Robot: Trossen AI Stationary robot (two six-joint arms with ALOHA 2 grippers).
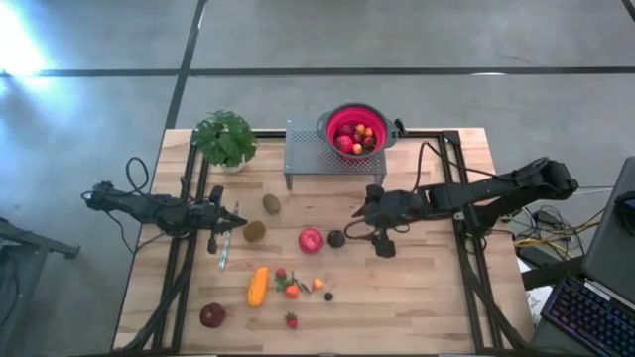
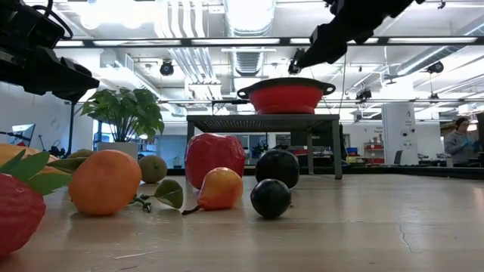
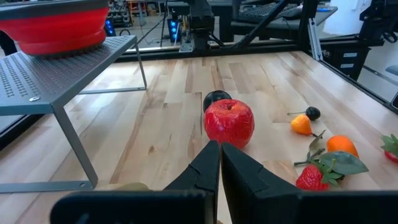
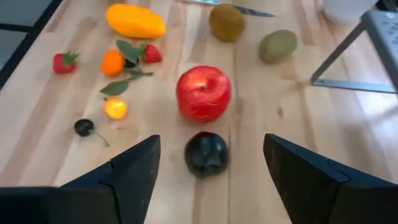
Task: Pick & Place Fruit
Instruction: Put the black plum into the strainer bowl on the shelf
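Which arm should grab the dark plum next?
Right, probably. Its tool is open above the dark plum, which lies between its fingers in the wrist view. The left tool is shut, farther off, beyond the red apple.

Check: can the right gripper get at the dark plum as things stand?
Probably yes. The right gripper is open just beside the dark plum, nothing between them. The red apple sits close behind, so the far side is tight.

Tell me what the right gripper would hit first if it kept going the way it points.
Most likely the dark plum, centred between the open right gripper's fingers; the red apple lies just beyond it. Depth is uncertain.
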